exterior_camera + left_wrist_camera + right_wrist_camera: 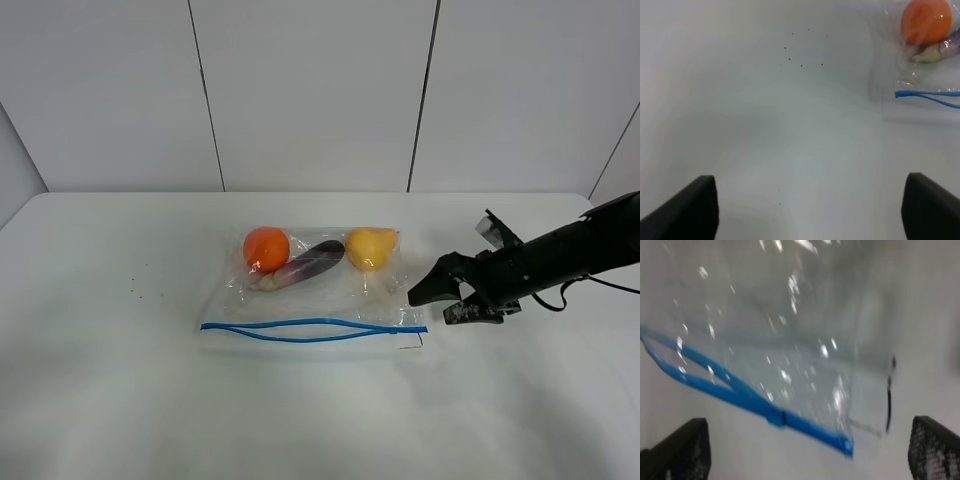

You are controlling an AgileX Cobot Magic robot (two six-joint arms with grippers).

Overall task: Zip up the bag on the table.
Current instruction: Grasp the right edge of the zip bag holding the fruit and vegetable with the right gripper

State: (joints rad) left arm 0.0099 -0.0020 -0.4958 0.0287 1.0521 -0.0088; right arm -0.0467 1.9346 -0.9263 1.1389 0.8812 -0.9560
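Exterior high view: clear zip bag lying flat mid-table, with the right gripper at its 3 o'clock side.

Inside the bag, an orange sits at 10 o'clock, a purple eggplant lies slanted beside it near 12, and a yellow pear sits at 2 o'clock. The blue zip strip runs along the 6 o'clock edge, its two tracks parted through the middle and joined at both ends. The right gripper is just beside the bag's 4 o'clock corner; whether it touches cannot be told. In the right wrist view its fingers are spread wide, with the zip strip's end ahead of them. The left gripper hovers over bare table, its fingers spread wide and holding nothing.
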